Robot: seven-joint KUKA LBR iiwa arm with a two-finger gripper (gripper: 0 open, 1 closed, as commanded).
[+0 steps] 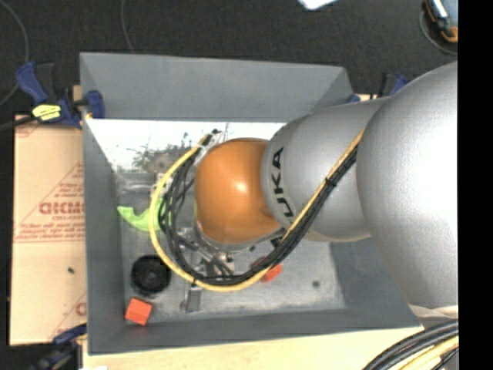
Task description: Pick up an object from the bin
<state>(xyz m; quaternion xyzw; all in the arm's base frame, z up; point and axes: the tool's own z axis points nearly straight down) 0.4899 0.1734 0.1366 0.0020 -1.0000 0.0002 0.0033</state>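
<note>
My gripper [205, 259] is low in the bin's front-left part, mostly hidden under the arm's orange cover and cables. A black round disc-like thing [149, 274] lies just left of it on the bin floor. A lime green curved plastic piece [136, 218] sits a little farther back on the left, partly behind the cables. A small orange-red cube [138, 311] rests at the front left corner. A small grey piece [190, 300] lies just in front of the gripper.
An orange-red thing [270, 274] peeks out from under the cables to the gripper's right. The arm and its cover hide the bin's middle and right. The front wall is close to the gripper.
</note>
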